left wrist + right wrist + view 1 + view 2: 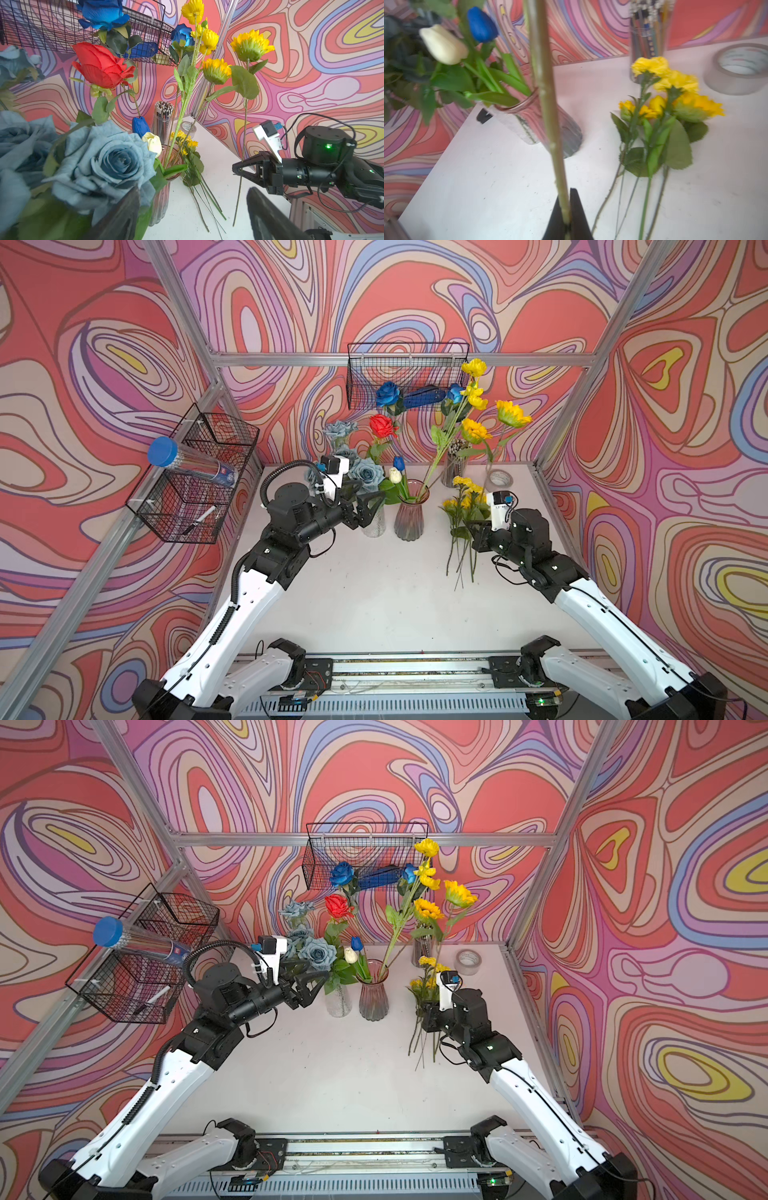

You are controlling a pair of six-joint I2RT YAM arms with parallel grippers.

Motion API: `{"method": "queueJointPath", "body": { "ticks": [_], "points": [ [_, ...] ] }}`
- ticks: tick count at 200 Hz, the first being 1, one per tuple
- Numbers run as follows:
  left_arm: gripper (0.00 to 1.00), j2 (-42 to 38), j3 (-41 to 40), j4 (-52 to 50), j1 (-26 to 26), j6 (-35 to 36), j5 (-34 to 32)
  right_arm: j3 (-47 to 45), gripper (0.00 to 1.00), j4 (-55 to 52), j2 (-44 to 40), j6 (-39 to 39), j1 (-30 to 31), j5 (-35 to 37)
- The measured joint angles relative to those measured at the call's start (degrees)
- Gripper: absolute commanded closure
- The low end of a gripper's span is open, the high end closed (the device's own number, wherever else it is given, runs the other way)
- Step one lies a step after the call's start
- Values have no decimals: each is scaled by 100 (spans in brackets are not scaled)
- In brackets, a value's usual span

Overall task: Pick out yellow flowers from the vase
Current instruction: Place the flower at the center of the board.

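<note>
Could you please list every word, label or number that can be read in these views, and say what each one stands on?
No text can be read in any view.
Blue and red label on the tube in the side basket: too small to read.
Print inside the core of the tape roll: blurred, unreadable.
</note>
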Motion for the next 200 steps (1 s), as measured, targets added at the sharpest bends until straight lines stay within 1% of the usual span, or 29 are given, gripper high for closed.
{"method": "queueJointPath", "body": {
  "ticks": [34,63,91,125,200],
  "points": [
    [18,-57,-31,-57,0,0,-7,-254,100,-59,0,581,-739,-251],
    [18,-44,-59,-90,0,-2,-7,-385,100,-103,251,776,-1008,-496],
    [18,63,-59,-85,0,-22,42,-286,100,-142,1165,756,-1047,-820],
    [18,188,-59,-94,0,-52,81,-57,100,-284,2282,560,-1047,-1270],
    [18,192,-59,-94,0,-68,120,942,100,-673,3901,39,-1056,-1698]
  ]
}}
